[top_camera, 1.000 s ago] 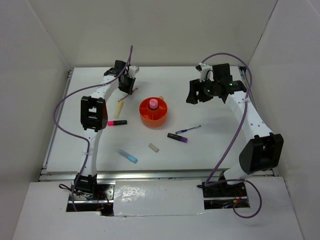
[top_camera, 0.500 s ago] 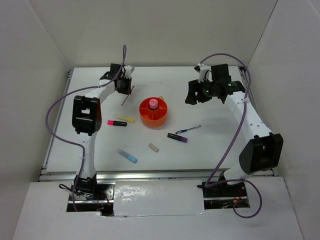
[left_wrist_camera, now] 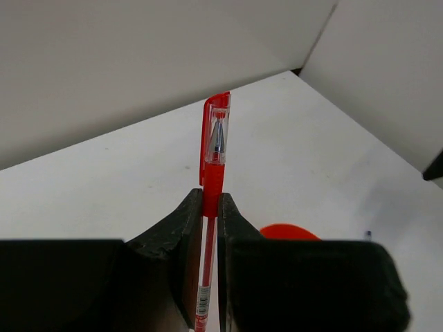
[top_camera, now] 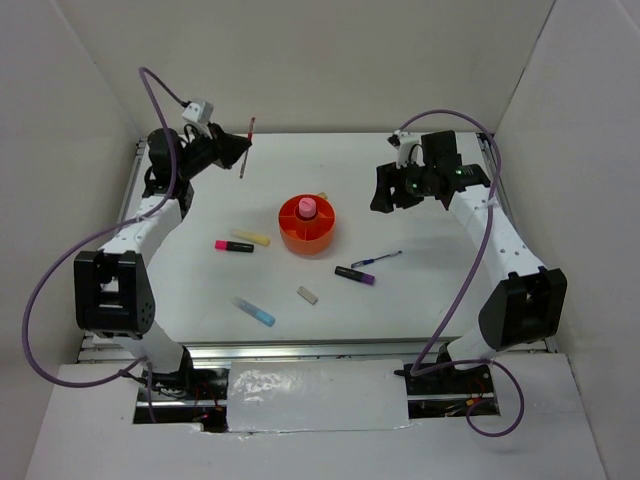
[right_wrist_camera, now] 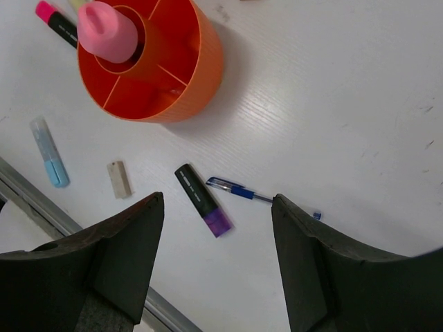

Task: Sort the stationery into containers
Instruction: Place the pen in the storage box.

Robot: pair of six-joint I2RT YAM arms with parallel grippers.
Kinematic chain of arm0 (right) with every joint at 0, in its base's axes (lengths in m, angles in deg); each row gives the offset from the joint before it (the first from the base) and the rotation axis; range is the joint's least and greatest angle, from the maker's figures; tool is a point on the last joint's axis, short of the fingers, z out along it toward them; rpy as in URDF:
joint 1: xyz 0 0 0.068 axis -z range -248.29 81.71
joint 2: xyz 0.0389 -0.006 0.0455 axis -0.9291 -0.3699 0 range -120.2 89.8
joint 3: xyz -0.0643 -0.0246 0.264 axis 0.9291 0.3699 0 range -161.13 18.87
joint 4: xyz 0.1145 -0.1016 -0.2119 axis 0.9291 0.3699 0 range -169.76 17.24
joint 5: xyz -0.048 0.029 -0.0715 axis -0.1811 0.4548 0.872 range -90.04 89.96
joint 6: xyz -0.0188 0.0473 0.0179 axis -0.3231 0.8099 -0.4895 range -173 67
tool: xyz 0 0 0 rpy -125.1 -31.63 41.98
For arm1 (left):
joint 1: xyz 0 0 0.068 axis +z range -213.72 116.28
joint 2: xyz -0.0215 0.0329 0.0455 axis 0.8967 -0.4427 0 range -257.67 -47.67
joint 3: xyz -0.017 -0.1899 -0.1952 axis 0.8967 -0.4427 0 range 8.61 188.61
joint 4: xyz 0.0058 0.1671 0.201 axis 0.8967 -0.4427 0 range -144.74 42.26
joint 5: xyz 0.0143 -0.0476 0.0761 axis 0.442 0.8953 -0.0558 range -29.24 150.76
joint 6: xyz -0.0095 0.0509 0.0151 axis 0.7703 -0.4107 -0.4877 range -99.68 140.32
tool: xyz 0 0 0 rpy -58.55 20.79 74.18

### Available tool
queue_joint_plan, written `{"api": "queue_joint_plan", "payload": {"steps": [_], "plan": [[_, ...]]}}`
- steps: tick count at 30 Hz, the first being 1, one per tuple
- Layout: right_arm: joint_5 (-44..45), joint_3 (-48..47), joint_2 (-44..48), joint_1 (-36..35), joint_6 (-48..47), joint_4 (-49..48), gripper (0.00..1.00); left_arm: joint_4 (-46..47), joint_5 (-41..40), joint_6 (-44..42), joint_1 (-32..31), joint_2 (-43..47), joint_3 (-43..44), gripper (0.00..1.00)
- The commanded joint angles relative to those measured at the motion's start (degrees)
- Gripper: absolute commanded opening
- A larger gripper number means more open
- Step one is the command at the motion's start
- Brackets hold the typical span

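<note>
Red pen (left_wrist_camera: 215,138) is gripped between the narrow-set fingers of the left gripper (left_wrist_camera: 210,204), with its capped tip pointed up in the left wrist view. In the top view the pen is held in the air at the upper left of the frame, well apart from the orange organizer (top_camera: 310,243). The right gripper (top_camera: 395,192) is spread wide with nothing held, and is seen at the upper right of the top view, above the table (top_camera: 420,300).

The organizer is placed near the middle of the frame. A pink cylinder (top_camera: 307,208) is seated upright in its central cup. The outer compartments seen from the right wrist are bare.

Left of the organizer, a yellow marker (top_camera: 254,238) and a pink-black marker (top_camera: 232,245) are laid side by side, touching or nearly so. A light blue marker (top_camera: 256,312) is found at lower left, with an eraser block (top_camera: 307,294) to its right. A purple-black marker (top_camera: 355,275) and a thin blue pen (top_camera: 376,259) are laid just beside each other, lower right of the organizer.
</note>
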Motion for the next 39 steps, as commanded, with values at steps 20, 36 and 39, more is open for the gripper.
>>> {"api": "queue_joint_plan", "payload": {"steps": [20, 36, 39], "plan": [[2.3, -0.9, -2.4, 0.6, 0.3, -0.8, 0.70, 35.7, -5.9, -3.4, -12.1, -2.5, -17.1, 0.00], [5.3, -2.7, -6.0, -0.5, -0.5, 0.5, 0.71, 42.7, -5.5, 5.7, -13.5, -9.9, -17.3, 0.00], [5.0, -2.7, -6.4, -0.6, -0.5, 0.4, 0.71, 43.8, -5.0, 7.4, -13.6, -11.2, -17.3, 0.00]]}}
